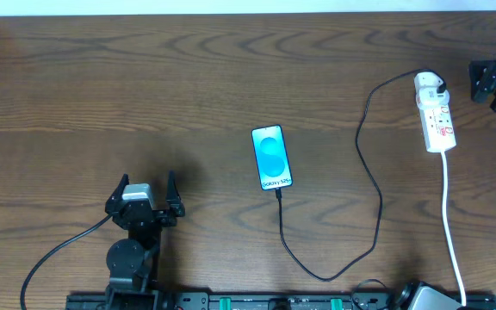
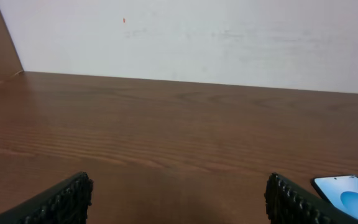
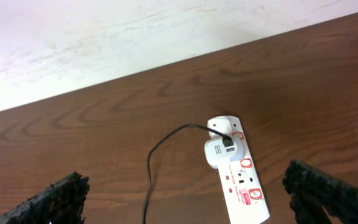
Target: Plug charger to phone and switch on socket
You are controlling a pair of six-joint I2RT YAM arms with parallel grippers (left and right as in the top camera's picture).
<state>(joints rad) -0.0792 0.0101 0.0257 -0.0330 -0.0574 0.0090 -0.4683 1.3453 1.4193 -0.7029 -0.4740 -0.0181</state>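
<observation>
The phone (image 1: 270, 158) lies flat mid-table with its blue screen lit; one corner of it (image 2: 347, 199) shows in the left wrist view. The charger's black cable (image 1: 377, 198) meets the phone's bottom edge, loops toward the front and runs up to its white adapter (image 1: 430, 85), which sits in the far end of the socket (image 1: 438, 120). My left gripper (image 1: 145, 194) (image 2: 179, 186) stands open over bare wood, left of the phone. At the frame's right edge, just right of the socket, my right gripper (image 1: 492, 82) (image 3: 185, 183) is open, with the socket (image 3: 244, 186) and adapter (image 3: 219, 151) below it.
The socket's white lead (image 1: 451, 224) runs toward the front edge. A black mounting rail (image 1: 231, 301) lines the table's front, and a black arm cable (image 1: 50, 258) trails at the front left. A white wall (image 2: 197, 37) backs the table's far edge.
</observation>
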